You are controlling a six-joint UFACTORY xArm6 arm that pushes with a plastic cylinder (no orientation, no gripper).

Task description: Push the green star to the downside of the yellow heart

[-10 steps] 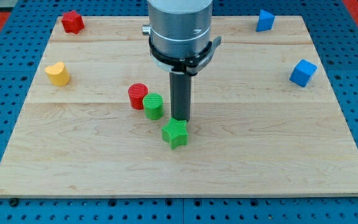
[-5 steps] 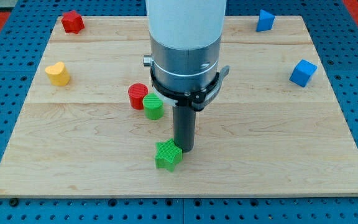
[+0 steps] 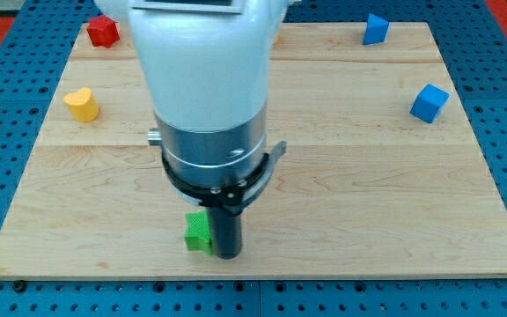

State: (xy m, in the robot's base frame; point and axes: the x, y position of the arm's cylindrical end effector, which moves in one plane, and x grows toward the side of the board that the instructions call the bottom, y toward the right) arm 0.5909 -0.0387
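green star (image 3: 197, 232) half-hidden | my tip (image 3: 227, 255) touching its right

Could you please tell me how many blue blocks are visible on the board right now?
2. One blue block sits near the view's top right corner; the other blue block lies lower, by the right edge. The arm hides the board's middle, so more could be behind it.

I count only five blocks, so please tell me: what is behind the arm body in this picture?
Nothing behind the arm body can be seen: it covers the board's middle. Only the green star shows below it, left of my tip.
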